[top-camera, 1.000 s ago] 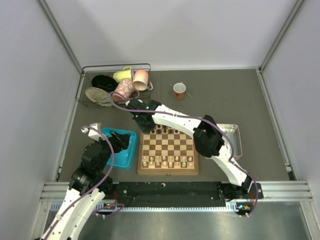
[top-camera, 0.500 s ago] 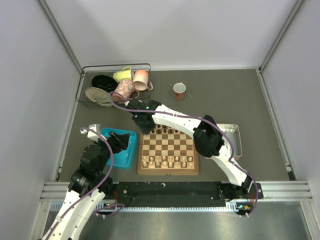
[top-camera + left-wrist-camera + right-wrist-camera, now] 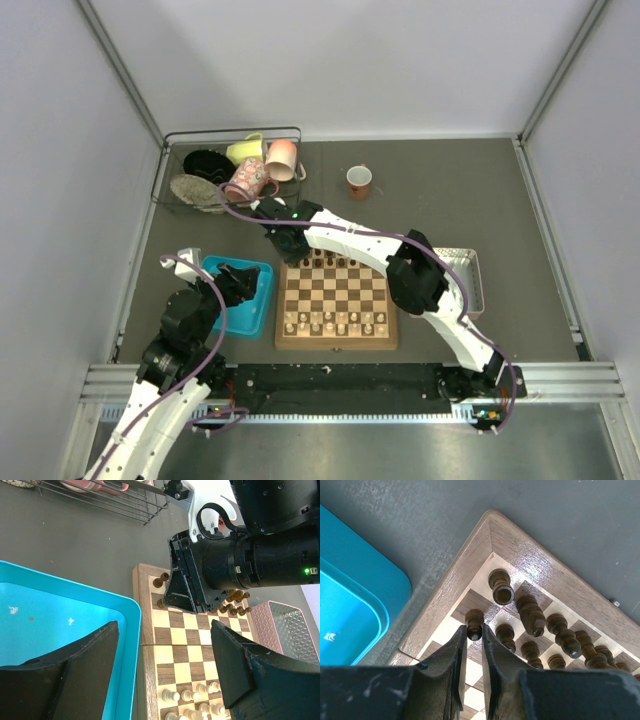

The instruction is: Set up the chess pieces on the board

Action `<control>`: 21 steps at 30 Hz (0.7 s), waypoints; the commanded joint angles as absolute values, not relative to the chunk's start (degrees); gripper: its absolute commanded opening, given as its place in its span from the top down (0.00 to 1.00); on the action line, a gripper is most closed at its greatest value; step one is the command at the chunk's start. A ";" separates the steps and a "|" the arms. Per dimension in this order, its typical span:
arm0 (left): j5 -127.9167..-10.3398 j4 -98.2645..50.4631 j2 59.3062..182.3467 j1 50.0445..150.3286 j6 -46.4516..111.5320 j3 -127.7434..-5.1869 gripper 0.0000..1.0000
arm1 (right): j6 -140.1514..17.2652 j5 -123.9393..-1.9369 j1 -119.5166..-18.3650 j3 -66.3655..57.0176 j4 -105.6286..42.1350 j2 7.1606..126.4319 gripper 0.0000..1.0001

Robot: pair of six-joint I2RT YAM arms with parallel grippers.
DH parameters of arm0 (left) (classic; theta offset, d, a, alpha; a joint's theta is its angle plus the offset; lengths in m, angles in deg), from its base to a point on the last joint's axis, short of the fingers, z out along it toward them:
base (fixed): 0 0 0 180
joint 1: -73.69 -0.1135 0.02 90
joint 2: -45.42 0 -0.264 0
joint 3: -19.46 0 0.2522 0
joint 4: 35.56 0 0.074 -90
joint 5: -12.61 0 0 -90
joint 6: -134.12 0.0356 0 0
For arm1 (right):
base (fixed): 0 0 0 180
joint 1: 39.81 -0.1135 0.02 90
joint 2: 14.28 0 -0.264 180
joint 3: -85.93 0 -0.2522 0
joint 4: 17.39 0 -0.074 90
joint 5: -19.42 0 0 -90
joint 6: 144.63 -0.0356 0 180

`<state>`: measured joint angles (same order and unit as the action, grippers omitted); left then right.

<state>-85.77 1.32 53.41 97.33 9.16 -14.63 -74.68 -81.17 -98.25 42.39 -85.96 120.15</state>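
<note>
The board [image 3: 336, 345] lies at the table's middle front, pale chessmen [image 3: 335, 322] along its near rows and dark chess pieces [image 3: 335, 262] along its far rows. My right gripper [image 3: 290, 250] hangs over the board's far left corner. In the right wrist view it [image 3: 474, 632] is shut on a dark pawn [image 3: 474, 621] standing on a corner-area square, beside a dark rook [image 3: 500, 586] and several more dark pieces. My left gripper [image 3: 165, 650] is open and empty, above the blue tray [image 3: 60, 610].
A blue tray [image 3: 245, 318] lies left of the board, a grey tray [image 3: 470, 275] right of it. A wire rack [image 3: 232, 170] with mugs and dishes stands at the back left. A red cup [image 3: 359, 181] stands behind the board.
The left arm has stayed still near the blue tray. The right gripper stays over the board's far left corner.
</note>
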 commanded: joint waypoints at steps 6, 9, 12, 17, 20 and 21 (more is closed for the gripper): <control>-85.65 -1.76 53.42 96.98 9.93 -14.60 0.21 | -74.05 -81.83 -99.05 43.18 -83.45 117.82 0.80; -85.65 -1.67 53.33 96.98 10.02 -14.60 0.21 | -74.05 -81.13 -99.14 43.18 -83.27 117.64 0.79; -85.74 -1.49 53.24 96.98 10.02 -14.60 0.21 | -74.05 -81.13 -99.14 43.18 -83.18 117.55 0.78; -85.74 -1.23 52.80 96.98 9.93 -14.60 0.21 | -73.88 -81.39 -99.05 42.83 -83.18 116.59 0.75; -85.74 -0.79 52.80 96.98 9.93 -15.21 0.21 | -73.88 -81.48 -99.14 42.83 -83.18 115.62 0.73; -85.74 -0.62 52.72 96.98 10.02 -15.39 0.21 | -73.96 -81.39 -99.14 42.83 -83.18 114.57 0.73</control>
<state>-85.77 1.34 53.41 97.33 9.36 -14.63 -74.18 -81.21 -98.25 42.36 -84.32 120.10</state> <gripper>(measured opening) 0.787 0.263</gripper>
